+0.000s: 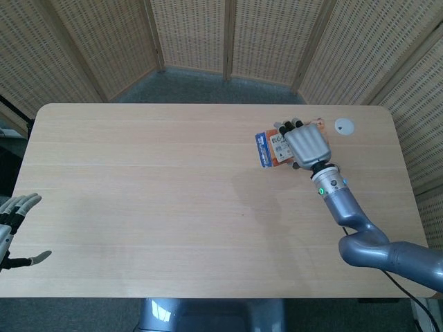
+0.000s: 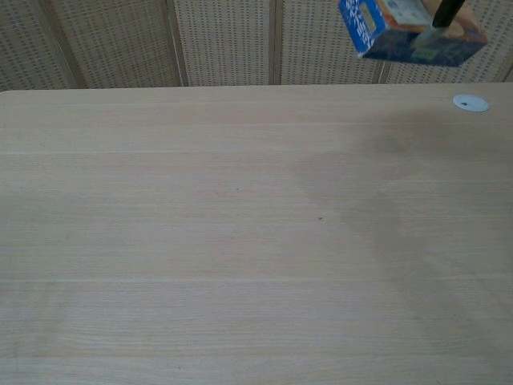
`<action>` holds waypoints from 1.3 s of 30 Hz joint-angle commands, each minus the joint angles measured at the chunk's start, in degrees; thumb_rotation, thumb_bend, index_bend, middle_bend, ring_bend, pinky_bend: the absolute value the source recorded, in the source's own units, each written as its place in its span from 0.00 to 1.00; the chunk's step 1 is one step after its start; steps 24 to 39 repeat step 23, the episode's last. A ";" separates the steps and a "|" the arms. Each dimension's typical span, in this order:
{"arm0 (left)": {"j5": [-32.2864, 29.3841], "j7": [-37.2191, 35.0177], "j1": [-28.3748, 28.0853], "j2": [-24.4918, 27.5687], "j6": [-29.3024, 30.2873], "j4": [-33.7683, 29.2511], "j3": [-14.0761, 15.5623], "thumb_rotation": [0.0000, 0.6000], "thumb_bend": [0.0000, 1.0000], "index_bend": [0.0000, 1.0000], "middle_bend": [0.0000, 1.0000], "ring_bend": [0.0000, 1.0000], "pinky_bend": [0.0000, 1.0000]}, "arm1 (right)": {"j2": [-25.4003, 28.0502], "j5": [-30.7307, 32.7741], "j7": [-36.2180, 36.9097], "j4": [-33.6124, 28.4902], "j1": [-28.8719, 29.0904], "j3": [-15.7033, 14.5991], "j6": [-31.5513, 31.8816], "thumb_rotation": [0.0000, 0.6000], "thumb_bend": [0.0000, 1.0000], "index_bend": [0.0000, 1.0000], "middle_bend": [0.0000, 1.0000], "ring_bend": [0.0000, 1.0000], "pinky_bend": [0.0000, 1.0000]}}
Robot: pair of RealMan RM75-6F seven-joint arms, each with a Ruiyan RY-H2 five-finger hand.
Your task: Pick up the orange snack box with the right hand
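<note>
1. Right hand [image 1: 307,144] grips the orange snack box [image 1: 271,148] from above, fingers wrapped over its far edge, back of the hand facing the head camera.
2. Box is under the palm, blue end sticking out to the hand's left, clear of the table [image 1: 173,200]. Chest view: box [image 2: 409,32] at the top of frame, tilted, well above the tabletop.
3. Small white disc [image 1: 344,126] on the table just right of the hand.
4. Left hand [image 1: 15,225] at the table's near-left edge, well apart, fingers spread, holding nothing.
</note>
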 commanded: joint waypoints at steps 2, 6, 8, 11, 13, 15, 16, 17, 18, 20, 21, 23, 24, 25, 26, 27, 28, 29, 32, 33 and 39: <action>0.50 0.30 0.37 0.06 0.48 -0.42 0.33 1.00 0.00 0.07 0.00 0.00 0.00 | 4.63 -3.18 3.18 -5.26 -1.32 4.37 2.83 1.00 0.35 0.31 0.39 0.56 0.57; 0.78 0.67 1.05 0.20 1.49 -0.76 0.56 1.00 0.00 0.07 0.00 0.00 0.00 | 7.44 -4.43 4.39 -8.80 -2.02 7.02 4.77 1.00 0.35 0.32 0.39 0.56 0.57; 0.76 0.62 1.49 0.34 2.10 -0.77 0.66 1.00 0.00 0.07 0.00 0.00 0.00 | 8.51 -4.99 4.84 -10.26 -2.46 8.05 5.62 1.00 0.35 0.32 0.39 0.56 0.57; 0.79 0.50 1.97 0.51 2.76 -0.82 0.76 1.00 0.00 0.07 0.00 0.00 0.00 | 9.41 -5.65 4.90 -11.69 -3.04 8.80 6.25 1.00 0.35 0.32 0.39 0.57 0.57; 0.93 0.52 2.15 0.58 3.03 -0.91 0.82 1.00 0.00 0.07 0.00 0.00 0.00 | 9.70 -5.98 4.83 -12.30 -3.33 8.99 6.29 1.00 0.36 0.33 0.39 0.57 0.57; 1.10 0.67 2.25 0.61 3.14 -1.06 0.89 1.00 0.00 0.07 0.00 0.00 0.00 | 9.77 -6.64 4.71 -12.57 -3.62 9.11 6.44 1.00 0.36 0.33 0.40 0.58 0.57; 1.12 0.74 2.27 0.61 3.12 -1.12 0.92 1.00 0.00 0.07 0.00 0.00 0.00 | 9.78 -6.72 4.67 -12.61 -3.72 9.17 6.40 1.00 0.36 0.33 0.40 0.58 0.57; 1.12 0.78 2.30 0.64 3.10 -1.22 0.94 1.00 0.00 0.07 0.00 0.00 0.00 | 9.76 -6.79 4.74 -12.69 -3.84 9.32 6.34 1.00 0.36 0.33 0.40 0.58 0.57; 1.08 0.84 2.31 0.67 3.06 -1.27 0.95 1.00 0.00 0.07 0.00 0.00 0.00 | 9.71 -6.89 4.73 -12.67 -3.91 9.42 6.35 1.00 0.36 0.33 0.40 0.58 0.58; 0.96 1.04 2.35 0.78 3.04 -1.43 0.91 1.00 0.00 0.07 0.00 0.00 0.00 | 9.61 -7.02 4.55 -12.44 -3.99 9.61 6.22 1.00 0.36 0.33 0.40 0.58 0.58; 0.91 1.10 2.37 0.81 3.04 -1.49 0.89 1.00 0.00 0.07 0.00 0.00 0.00 | 9.51 -7.07 4.62 -12.31 -4.04 9.72 6.18 1.00 0.36 0.33 0.40 0.58 0.58; 0.86 1.27 2.38 0.82 2.96 -1.60 0.88 1.00 0.00 0.07 0.00 0.00 0.00 | 9.33 -6.97 4.82 -12.03 -4.18 9.91 5.90 1.00 0.36 0.33 0.40 0.58 0.58; 0.86 1.27 2.38 0.82 2.96 -1.60 0.88 1.00 0.00 0.07 0.00 0.00 0.00 | 9.33 -6.97 4.82 -12.03 -4.18 9.91 5.90 1.00 0.36 0.33 0.40 0.58 0.58; 0.86 1.27 2.38 0.82 2.96 -1.60 0.88 1.00 0.00 0.07 0.00 0.00 0.00 | 9.33 -6.97 4.82 -12.03 -4.18 9.91 5.90 1.00 0.36 0.33 0.40 0.58 0.58; 0.86 1.27 2.38 0.82 2.96 -1.60 0.88 1.00 0.00 0.07 0.00 0.00 0.00 | 9.33 -6.97 4.82 -12.03 -4.18 9.91 5.90 1.00 0.36 0.33 0.40 0.58 0.58; 0.86 1.27 2.38 0.82 2.96 -1.60 0.88 1.00 0.00 0.07 0.00 0.00 0.00 | 9.33 -6.97 4.82 -12.03 -4.18 9.91 5.90 1.00 0.36 0.33 0.40 0.58 0.58; 0.86 1.27 2.38 0.82 2.96 -1.60 0.88 1.00 0.00 0.07 0.00 0.00 0.00 | 9.33 -6.97 4.82 -12.03 -4.18 9.91 5.90 1.00 0.36 0.33 0.40 0.58 0.58; 0.86 1.27 2.38 0.82 2.96 -1.60 0.88 1.00 0.00 0.07 0.00 0.00 0.00 | 9.33 -6.97 4.82 -12.03 -4.18 9.91 5.90 1.00 0.36 0.33 0.40 0.58 0.58; 0.86 1.27 2.38 0.82 2.96 -1.60 0.88 1.00 0.00 0.07 0.00 0.00 0.00 | 9.33 -6.97 4.82 -12.03 -4.18 9.91 5.90 1.00 0.36 0.33 0.40 0.58 0.58; 0.86 1.27 2.38 0.82 2.96 -1.60 0.88 1.00 0.00 0.07 0.00 0.00 0.00 | 9.33 -6.97 4.82 -12.03 -4.18 9.91 5.90 1.00 0.36 0.33 0.40 0.58 0.58; 0.86 1.27 2.38 0.82 2.96 -1.60 0.88 1.00 0.00 0.07 0.00 0.00 0.00 | 9.33 -6.97 4.82 -12.03 -4.18 9.91 5.90 1.00 0.36 0.33 0.40 0.58 0.58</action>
